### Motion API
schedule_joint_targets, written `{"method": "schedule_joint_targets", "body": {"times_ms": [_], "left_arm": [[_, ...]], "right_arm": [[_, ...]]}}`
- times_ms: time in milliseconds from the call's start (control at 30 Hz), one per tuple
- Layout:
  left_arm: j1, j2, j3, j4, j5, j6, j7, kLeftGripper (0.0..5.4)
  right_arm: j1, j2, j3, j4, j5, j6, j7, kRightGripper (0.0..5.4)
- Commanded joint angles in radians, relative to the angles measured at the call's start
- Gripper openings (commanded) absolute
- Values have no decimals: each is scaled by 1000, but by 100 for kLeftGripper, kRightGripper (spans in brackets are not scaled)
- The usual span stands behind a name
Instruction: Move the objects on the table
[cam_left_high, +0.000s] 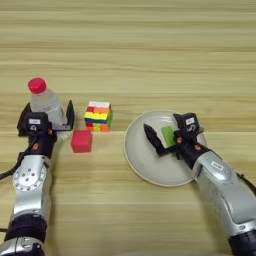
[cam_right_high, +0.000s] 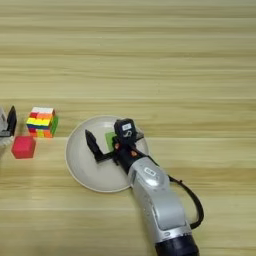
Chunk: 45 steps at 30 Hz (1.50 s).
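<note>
On the wooden table (cam_left_high: 150, 50) stand one bottle (cam_left_high: 46, 104), one red cube (cam_left_high: 81, 141), one striped puzzle cube (cam_left_high: 98, 116), one cream plate (cam_left_high: 150, 162) and one green block (cam_left_high: 167, 135), the last lying on the plate. Left gripper (cam_left_high: 50, 119), forearm reaching up from the near edge, has its fingers open around the bottle's base. Right gripper (cam_left_high: 167, 137), forearm angled in from the lower right, hovers over the plate with fingers spread either side of the green block.
</note>
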Motion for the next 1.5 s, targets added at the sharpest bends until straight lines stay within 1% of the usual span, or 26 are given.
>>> {"method": "schedule_joint_targets", "body": {"times_ms": [33,333,467,567,767,1000,1233,1500], "left_arm": [[2,9,-6,-7,9,8,3,538],[2,8,-9,-7,9,8,5,538],[2,8,-9,-8,9,8,6,538],[1,8,-10,-7,9,8,6,538],[1,7,-11,-7,10,8,7,538],[4,6,-11,-9,10,8,7,538],[3,7,-11,-8,10,8,8,538],[1,8,-10,-2,10,6,7,538]], "right_arm": [[-18,14,-17,24,22,21,4,540],[-29,20,-33,58,34,32,6,540],[-33,18,-41,74,27,29,3,540],[-42,12,-54,93,14,14,-9,540],[-57,-3,-92,122,15,-4,-16,540],[-72,-23,-140,131,16,-13,-21,540],[-82,-38,-171,147,10,-34,-37,540],[-93,-56,-209,144,17,-38,-41,540]]}}
